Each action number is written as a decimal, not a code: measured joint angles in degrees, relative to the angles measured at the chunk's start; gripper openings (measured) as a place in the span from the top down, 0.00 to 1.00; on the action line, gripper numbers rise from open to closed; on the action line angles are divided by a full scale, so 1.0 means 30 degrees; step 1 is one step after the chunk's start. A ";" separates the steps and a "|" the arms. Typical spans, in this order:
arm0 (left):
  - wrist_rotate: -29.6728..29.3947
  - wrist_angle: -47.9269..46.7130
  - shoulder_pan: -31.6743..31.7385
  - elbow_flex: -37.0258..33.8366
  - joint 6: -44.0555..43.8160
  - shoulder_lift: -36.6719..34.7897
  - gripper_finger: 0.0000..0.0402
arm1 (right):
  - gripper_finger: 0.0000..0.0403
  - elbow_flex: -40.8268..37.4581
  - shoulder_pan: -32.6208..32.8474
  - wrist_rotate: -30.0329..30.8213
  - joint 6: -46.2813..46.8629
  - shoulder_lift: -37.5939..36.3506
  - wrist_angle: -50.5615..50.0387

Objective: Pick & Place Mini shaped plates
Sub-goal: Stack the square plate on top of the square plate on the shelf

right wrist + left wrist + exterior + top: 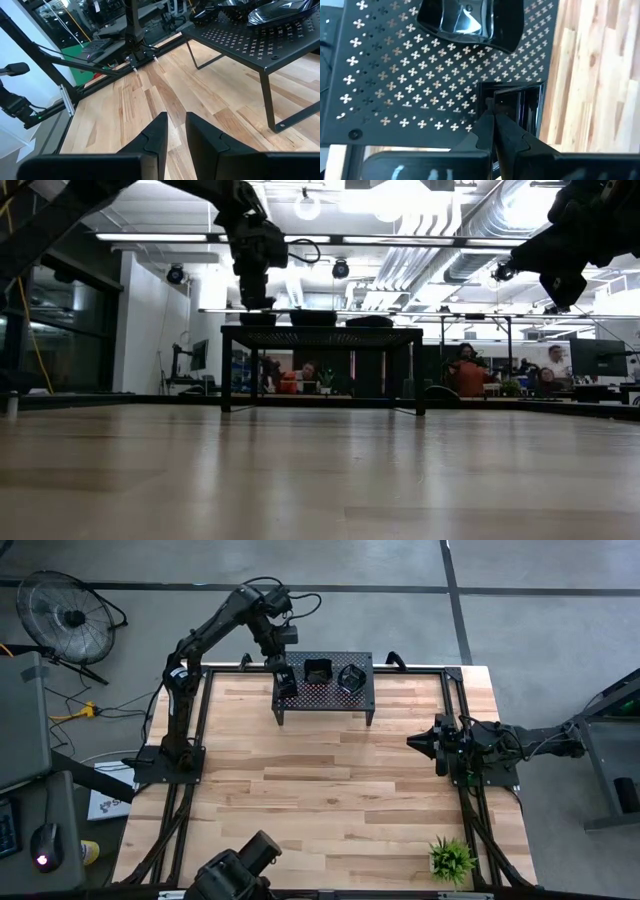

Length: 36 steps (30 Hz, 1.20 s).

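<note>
Left gripper [492, 117] clamped on square plate [517, 105] rim atop perforated stand [325, 690], visible from wrist, high and low views, right gripper [175, 127] fingers apart over wooden table [330, 800], people seated beyond.

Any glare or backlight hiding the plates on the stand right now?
Low view: bright ceiling lights behind turn the stand and the plates on it into dark silhouettes. Left wrist view: a white highlight sits on the farther plate's glossy inside, shape still readable. High view: even light, plates dark on dark.
</note>
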 joint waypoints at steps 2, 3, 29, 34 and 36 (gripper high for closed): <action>-0.0210 0.0003 -0.0003 -0.0003 -0.0018 0.0000 1.00 | 0.84 0.0000 -0.0003 0.0000 0.0000 0.0000 0.0006; -0.0212 0.0007 -0.0003 -0.0007 -0.0077 0.0000 1.00 | 0.84 0.0000 -0.0003 0.0000 0.0000 0.0000 0.0002; -0.1943 0.0007 -0.1380 -0.0022 -0.1094 0.0000 1.00 | 0.84 0.0000 -0.0007 -0.0007 0.0000 0.0000 0.0006; -0.2140 0.0007 -0.1380 -0.0022 -0.1311 -0.0004 1.00 | 0.84 0.0000 -0.0007 -0.0007 0.0000 0.0000 -0.0002; -0.2199 0.0007 -0.1380 -0.0022 -0.1311 -0.0007 1.00 | 0.84 0.0000 -0.0006 -0.0007 0.0000 0.0000 0.0003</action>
